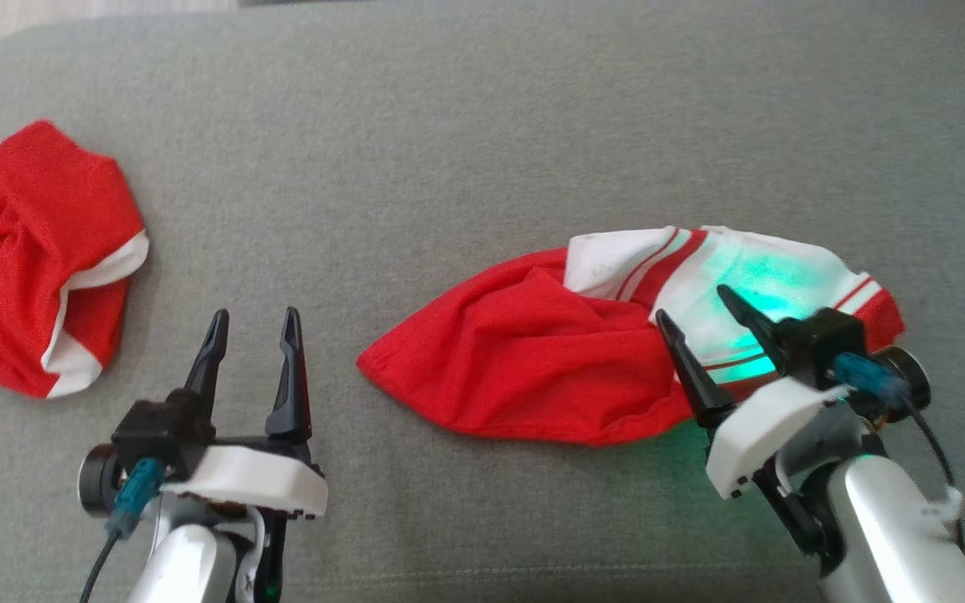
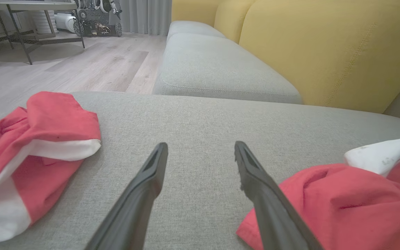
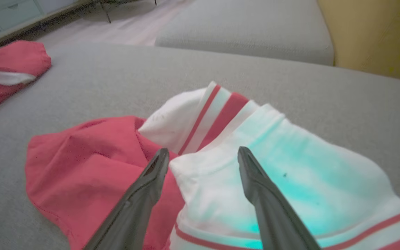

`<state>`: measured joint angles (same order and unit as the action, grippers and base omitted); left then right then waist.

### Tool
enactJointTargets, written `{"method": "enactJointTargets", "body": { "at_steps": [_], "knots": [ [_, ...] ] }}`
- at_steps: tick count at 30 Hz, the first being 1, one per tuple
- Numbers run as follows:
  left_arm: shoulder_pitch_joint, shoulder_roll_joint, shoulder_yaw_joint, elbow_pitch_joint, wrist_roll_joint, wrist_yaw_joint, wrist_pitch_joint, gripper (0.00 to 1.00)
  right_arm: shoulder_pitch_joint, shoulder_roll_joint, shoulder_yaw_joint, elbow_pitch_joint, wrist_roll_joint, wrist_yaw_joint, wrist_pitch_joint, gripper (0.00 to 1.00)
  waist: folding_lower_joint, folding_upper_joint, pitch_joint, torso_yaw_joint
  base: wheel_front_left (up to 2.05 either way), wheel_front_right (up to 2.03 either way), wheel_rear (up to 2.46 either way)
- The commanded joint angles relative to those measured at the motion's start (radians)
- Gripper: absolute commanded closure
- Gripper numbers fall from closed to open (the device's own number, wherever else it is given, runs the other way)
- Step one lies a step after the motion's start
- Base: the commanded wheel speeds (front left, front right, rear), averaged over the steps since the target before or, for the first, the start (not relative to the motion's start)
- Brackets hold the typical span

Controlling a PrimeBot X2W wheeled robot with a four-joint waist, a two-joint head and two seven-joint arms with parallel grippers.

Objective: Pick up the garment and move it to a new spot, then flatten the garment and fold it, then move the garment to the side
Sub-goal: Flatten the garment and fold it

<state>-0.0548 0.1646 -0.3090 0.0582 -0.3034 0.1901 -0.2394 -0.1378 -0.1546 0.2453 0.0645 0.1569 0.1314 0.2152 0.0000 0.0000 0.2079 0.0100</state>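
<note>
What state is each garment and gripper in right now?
striped garment: crumpled, unfolded, lying on the cushion
red garment: bunched up at the robot's far left, untouched
left gripper: open, empty, over bare cushion between the two garments
right gripper: open, nothing held, over the striped garment's white part

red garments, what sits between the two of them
The open left gripper, over bare grey cushion; the head view shows it.
</note>
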Motion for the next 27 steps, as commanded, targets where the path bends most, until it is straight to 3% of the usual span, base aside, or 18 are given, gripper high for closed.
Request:
{"method": "enactJointTargets", "body": {
  "at_steps": [1, 4, 5, 7, 16, 22, 23, 24, 25, 27],
  "knots": [
    [-0.045, 0.006, 0.033, -0.023, -0.003, -0.005, -0.011, 0.0, -0.038, -0.015, 0.029, -0.009, -0.01, -0.001, 0.017, 0.0, 0.0, 0.0, 0.02, 0.017, 0.0, 0.0, 0.0],
    [-0.058, 0.001, 0.033, -0.015, -0.001, -0.008, -0.014, 0.0, -0.059, -0.016, 0.034, 0.03, -0.031, -0.001, 0.047, 0.0, 0.0, 0.0, 0.033, 0.026, 0.0, 0.0, 0.0],
    [-0.061, 0.0, 0.033, -0.013, 0.0, -0.008, -0.015, 0.0, -0.063, -0.013, 0.032, 0.038, -0.035, -0.001, 0.054, 0.4, 0.0, 0.0, 0.037, 0.026, 0.0, 0.0, 0.0],
    [-0.066, -0.003, 0.035, -0.011, 0.002, -0.008, -0.017, 0.0, -0.064, -0.005, 0.018, 0.043, -0.036, -0.001, 0.057, 1.0, 0.0, 0.0, 0.044, 0.025, 0.0, 0.0, 0.0],
    [-0.076, -0.003, 0.046, -0.004, 0.007, -0.013, -0.021, 0.0, -0.004, 0.076, -0.145, -0.027, -0.008, -0.001, -0.042, 1.0, 0.0, 0.0, 0.056, -0.014, 0.0, 0.0, 0.0],
    [-0.079, -0.001, 0.047, -0.001, 0.012, -0.017, -0.022, 0.0, 0.066, 0.103, -0.294, -0.025, 0.126, -0.001, -0.13, 1.0, 0.0, 0.0, 0.053, -0.044, 0.0, 0.0, 0.0],
    [-0.079, 0.001, 0.048, 0.0, 0.013, -0.018, -0.022, 0.0, 0.087, 0.104, -0.313, 0.01, 0.208, -0.001, -0.151, 0.91, 0.0, 0.0, 0.052, -0.051, 0.0, 0.0, 0.0],
    [-0.08, 0.001, 0.048, 0.0, 0.013, -0.019, -0.022, 0.0, 0.095, 0.104, -0.317, 0.032, 0.257, -0.001, -0.162, 0.6, 0.0, 0.0, 0.052, -0.054, 0.0, 0.0, 0.0],
    [-0.079, 0.001, 0.048, 0.001, 0.014, -0.019, -0.022, 0.0, 0.101, 0.104, -0.316, 0.057, 0.299, -0.001, -0.17, 0.0, 0.0, 0.0, 0.052, -0.057, 0.0, 0.0, 0.0],
    [-0.079, 0.002, 0.047, 0.001, 0.014, -0.02, -0.022, 0.0, 0.106, 0.104, -0.307, 0.093, 0.327, -0.001, -0.192, 0.0, 0.0, 0.0, 0.052, -0.062, 0.0, 0.0, 0.0]
  ]
}}
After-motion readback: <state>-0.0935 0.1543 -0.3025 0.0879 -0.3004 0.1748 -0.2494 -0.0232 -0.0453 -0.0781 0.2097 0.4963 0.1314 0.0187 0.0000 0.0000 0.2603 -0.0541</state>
